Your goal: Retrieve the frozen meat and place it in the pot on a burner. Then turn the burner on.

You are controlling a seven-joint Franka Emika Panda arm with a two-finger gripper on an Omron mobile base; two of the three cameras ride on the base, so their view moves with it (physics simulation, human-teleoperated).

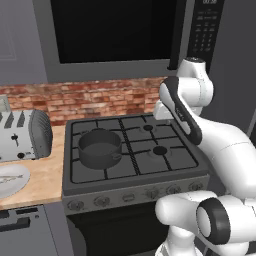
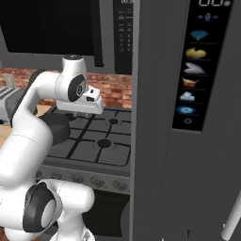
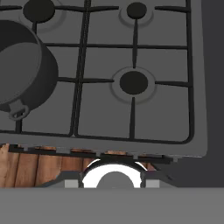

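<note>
The frozen meat (image 1: 9,178) is a slim pale fish-shaped piece lying on a white plate (image 1: 21,187) on the counter left of the stove. The pot (image 1: 100,148) (image 3: 17,65), dark grey and empty, stands on the front-left burner; in the right base view it (image 2: 59,128) is partly hidden behind my arm. My gripper (image 2: 80,113) hangs open and empty above the right half of the cooktop, well away from the meat. An uncovered burner (image 1: 160,150) (image 3: 133,82) lies at the front right.
A toaster (image 1: 25,134) stands on the wooden counter behind the plate. Knobs (image 1: 102,201) line the stove's front panel. A microwave (image 1: 115,30) hangs over the cooktop. A tall grey fridge (image 2: 188,117) stands right beside the stove.
</note>
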